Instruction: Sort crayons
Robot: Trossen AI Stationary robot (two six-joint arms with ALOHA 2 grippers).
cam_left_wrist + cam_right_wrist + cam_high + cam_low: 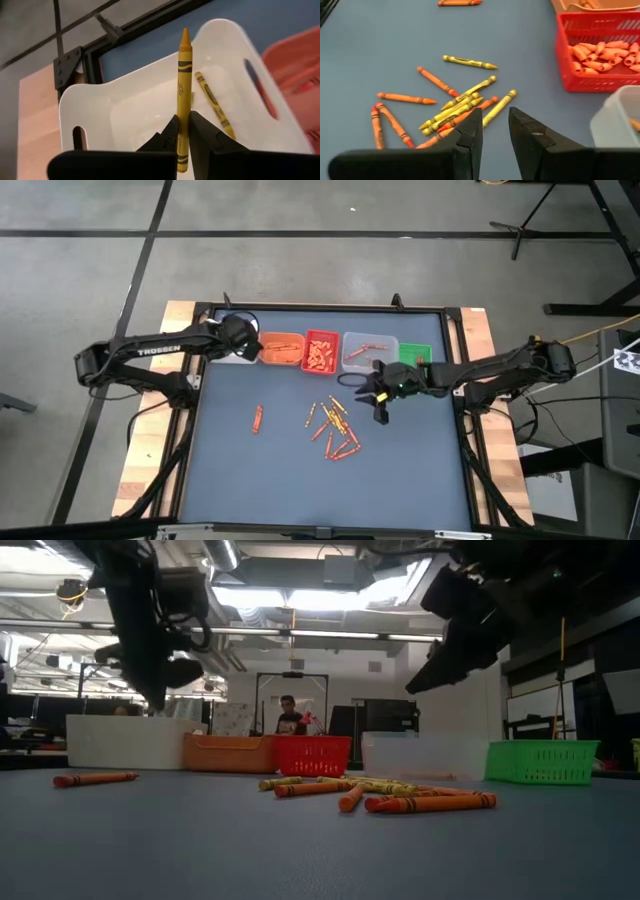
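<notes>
My left gripper (182, 117) hovers over the white bin (90, 100) at the table's far left, shut on a yellow crayon (184, 75). Another yellow crayon (212, 102) lies on that bin's floor. A pile of orange-red and yellow crayons (335, 428) lies flat on the blue mat near the middle. Two orange-red crayons lie apart to its left. My right gripper (495, 132) hangs open above the mat, just right of the pile (455, 107), with nothing between its fingers. My left gripper pinches the yellow crayon between its two fingers on the lower part of its wrapper (182, 137), near the blunt end. The pointed tip (185, 32) sticks out well past the fingertips. The crayon is lifted clear, above the white bin's opening.
Along the far edge, right of the white bin, stand an orange bin (281, 348), a red bin (321, 352) with orange-red crayons, a clear bin (368, 352) with a few crayons, and a green bin (415, 352). Bare blue mat lies toward the near edge.
</notes>
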